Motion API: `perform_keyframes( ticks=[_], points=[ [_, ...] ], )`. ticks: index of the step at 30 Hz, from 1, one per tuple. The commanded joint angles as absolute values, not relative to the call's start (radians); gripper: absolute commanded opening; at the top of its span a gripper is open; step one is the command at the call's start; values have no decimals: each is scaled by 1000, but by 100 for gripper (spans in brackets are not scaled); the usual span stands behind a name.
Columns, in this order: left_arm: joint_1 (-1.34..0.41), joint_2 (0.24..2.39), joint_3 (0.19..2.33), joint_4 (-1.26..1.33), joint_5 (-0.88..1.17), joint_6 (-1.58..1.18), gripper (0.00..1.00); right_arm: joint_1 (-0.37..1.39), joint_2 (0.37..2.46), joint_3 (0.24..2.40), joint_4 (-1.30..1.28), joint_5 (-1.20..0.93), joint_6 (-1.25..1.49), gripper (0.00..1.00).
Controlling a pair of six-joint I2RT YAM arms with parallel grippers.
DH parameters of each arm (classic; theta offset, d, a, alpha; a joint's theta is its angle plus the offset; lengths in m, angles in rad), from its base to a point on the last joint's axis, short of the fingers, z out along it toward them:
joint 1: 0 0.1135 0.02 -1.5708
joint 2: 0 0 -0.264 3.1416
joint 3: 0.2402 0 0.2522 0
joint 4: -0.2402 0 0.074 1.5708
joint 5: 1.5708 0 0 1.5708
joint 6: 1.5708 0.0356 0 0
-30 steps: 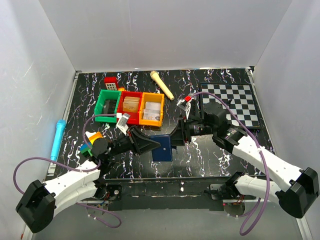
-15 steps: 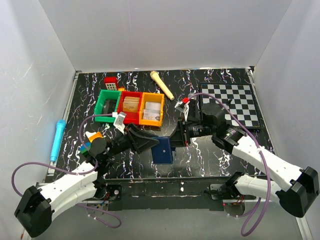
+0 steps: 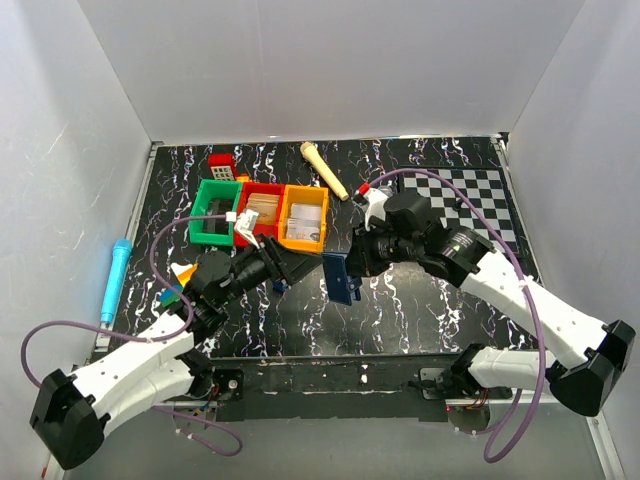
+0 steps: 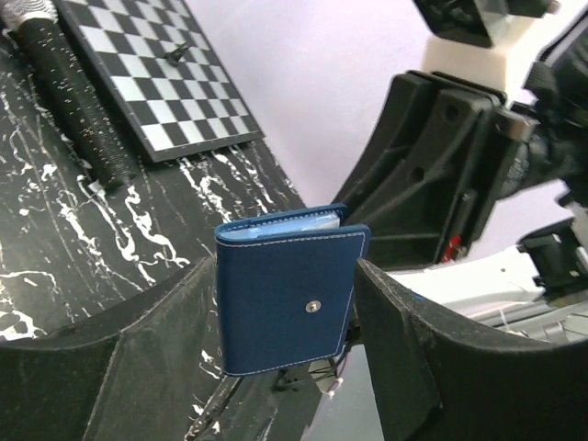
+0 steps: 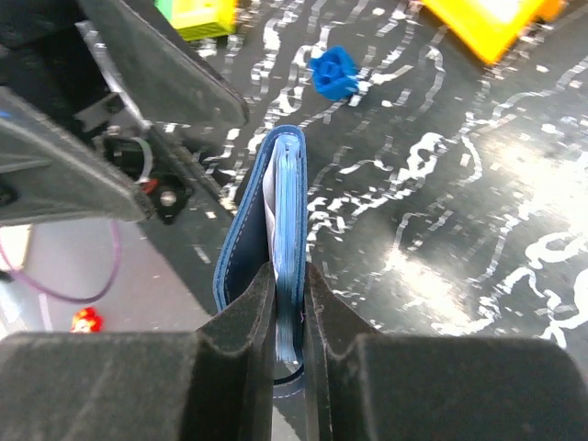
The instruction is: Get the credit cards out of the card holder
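find the card holder [image 3: 340, 278] up off the table [image 3: 400, 320], near the middle, a little right of the left hand [image 3: 292, 266] and just left of the right hand [image 3: 358, 262]. note the right hand clenched on it, its fingers [image 5: 250, 322] pinching one edge of the closed fold, seen edge-on from the right wrist. note the left hand released, its fingers [image 4: 138, 349] spread to either side of the navy face in the left wrist view; cannot tell whether touching or just short of it.

judge it light and thin, a soft flap wallet stiffened by its filling. expect little sag, but some twist if pulled from one corner. expect a smooth, rather slippery skin, so grip flat across the faces, not on the stitched rim. mind the snap [image 4: 315, 306] on the face toward the left hand: looks undone, so unlikely to need popping before sliding anything out.

look at the pale layers [image 5: 290, 211] between the flaps; cannot tell card from lining there. for the left hand, best to take the free flap or the exposed pale edge away from the right hand's pinch, and pull straight along the pocket, not sideways. keep the right pinch clear of the pocket mouth, or risk clamping the contents in. not fragile; at worst, probably a slip and a drop to the table.
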State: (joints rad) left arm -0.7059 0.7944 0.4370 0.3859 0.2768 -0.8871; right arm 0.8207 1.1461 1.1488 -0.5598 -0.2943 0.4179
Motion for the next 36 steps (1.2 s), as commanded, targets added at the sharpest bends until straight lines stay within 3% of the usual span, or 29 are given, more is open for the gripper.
perform_keyframes(
  ticks=[1, 13, 27, 36],
  points=[
    [-753, 857, 521, 259, 189, -861, 63, 873, 1172, 1236, -719, -14, 379, 1],
    [-939, 1011, 656, 181, 15, -775, 65, 925, 1238, 1299, -811, 222, 460, 1],
    [-1019, 1103, 713, 130, -135, -776, 64, 940, 1235, 1296, -782, 201, 489, 1],
    [-1019, 1114, 764, -52, -242, -784, 47, 943, 1224, 1296, -772, 184, 480, 1]
  ],
)
